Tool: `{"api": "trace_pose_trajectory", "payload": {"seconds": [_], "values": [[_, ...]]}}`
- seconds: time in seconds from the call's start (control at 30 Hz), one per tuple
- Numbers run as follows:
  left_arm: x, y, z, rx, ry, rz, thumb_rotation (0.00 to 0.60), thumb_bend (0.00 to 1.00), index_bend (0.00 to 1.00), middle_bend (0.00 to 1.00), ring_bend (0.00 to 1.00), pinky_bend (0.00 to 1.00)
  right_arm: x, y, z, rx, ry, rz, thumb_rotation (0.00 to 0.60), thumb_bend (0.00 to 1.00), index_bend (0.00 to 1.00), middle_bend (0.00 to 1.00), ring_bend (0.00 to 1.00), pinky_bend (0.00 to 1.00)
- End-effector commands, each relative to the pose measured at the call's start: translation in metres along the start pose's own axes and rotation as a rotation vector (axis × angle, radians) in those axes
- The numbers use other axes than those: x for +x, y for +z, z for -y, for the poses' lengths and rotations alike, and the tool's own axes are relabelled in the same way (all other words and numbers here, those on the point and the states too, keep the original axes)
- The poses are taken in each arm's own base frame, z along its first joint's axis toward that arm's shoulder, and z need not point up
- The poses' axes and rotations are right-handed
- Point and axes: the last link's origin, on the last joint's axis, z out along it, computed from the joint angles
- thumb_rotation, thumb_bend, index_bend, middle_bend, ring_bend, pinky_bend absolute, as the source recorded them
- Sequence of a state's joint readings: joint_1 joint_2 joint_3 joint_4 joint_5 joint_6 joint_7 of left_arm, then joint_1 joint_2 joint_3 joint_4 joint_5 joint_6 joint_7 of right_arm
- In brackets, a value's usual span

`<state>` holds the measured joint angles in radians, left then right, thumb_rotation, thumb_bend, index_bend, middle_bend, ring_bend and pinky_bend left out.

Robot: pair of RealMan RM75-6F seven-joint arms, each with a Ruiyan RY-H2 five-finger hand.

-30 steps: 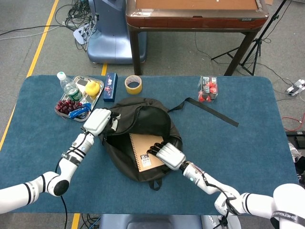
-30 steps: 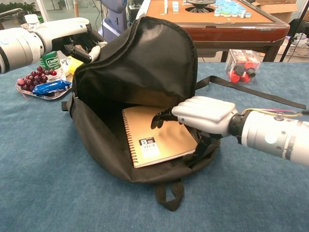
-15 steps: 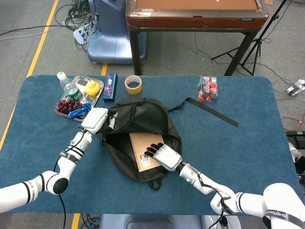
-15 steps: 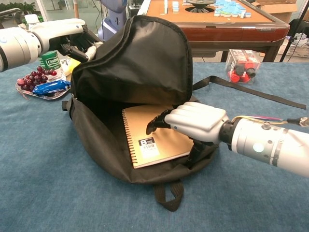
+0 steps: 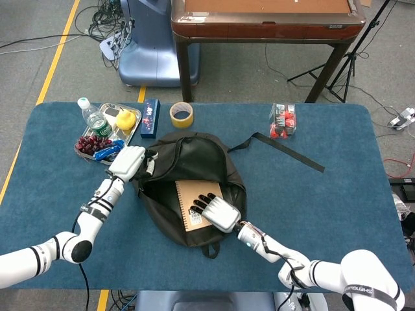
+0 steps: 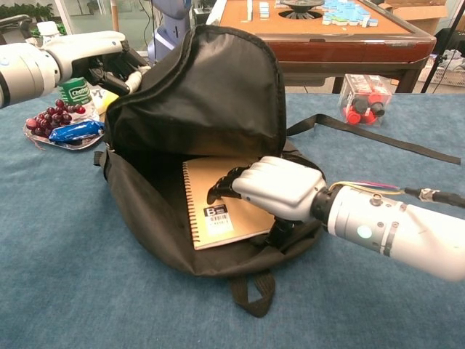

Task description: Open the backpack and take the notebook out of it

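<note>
Two hands working | left hand (image 5: 130,162) grips backpack (image 5: 201,152) flap | right hand (image 6: 272,190) rests open on notebook (image 6: 218,211) | light, stiff: pinch there

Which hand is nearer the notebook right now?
Right. The right hand rests on the notebook inside the backpack; the left hand holds the flap's edge, off the notebook.

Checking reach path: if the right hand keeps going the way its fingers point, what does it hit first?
The right hand already lies over the notebook; straight on, probably the backpack interior behind it, though depth is unclear.
</note>
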<state>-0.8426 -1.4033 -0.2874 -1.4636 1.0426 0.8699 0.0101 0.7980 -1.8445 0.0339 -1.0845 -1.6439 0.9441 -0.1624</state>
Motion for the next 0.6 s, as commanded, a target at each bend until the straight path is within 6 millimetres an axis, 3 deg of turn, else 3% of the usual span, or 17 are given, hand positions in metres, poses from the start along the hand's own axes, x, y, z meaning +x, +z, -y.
{"api": "trace_pose_trajectory", "payload": {"seconds": [0.03, 0.27, 0.6], "values": [[0.001, 0.001, 0.001, 0.005, 0.001, 0.001, 0.600, 0.56, 0.69, 0.73, 0.59, 0.32, 0.000, 0.004, 0.002, 0.010, 0.004, -0.025, 0.600, 0.28, 0.24, 0.24, 0.16, 0.30], [0.002, 0.003, 0.005, 0.026, 0.001, 0.006, 0.600, 0.56, 0.69, 0.73, 0.59, 0.32, 0.001, 0.008, 0.001, 0.021, -0.006, -0.073, 0.600, 0.42, 0.26, 0.29, 0.22, 0.30], [0.005, 0.011, 0.011, 0.067, -0.003, 0.010, 0.600, 0.56, 0.69, 0.73, 0.59, 0.32, 0.007, 0.011, 0.000, 0.021, -0.034, -0.138, 0.600, 0.50, 0.38, 0.35, 0.29, 0.37]]}}
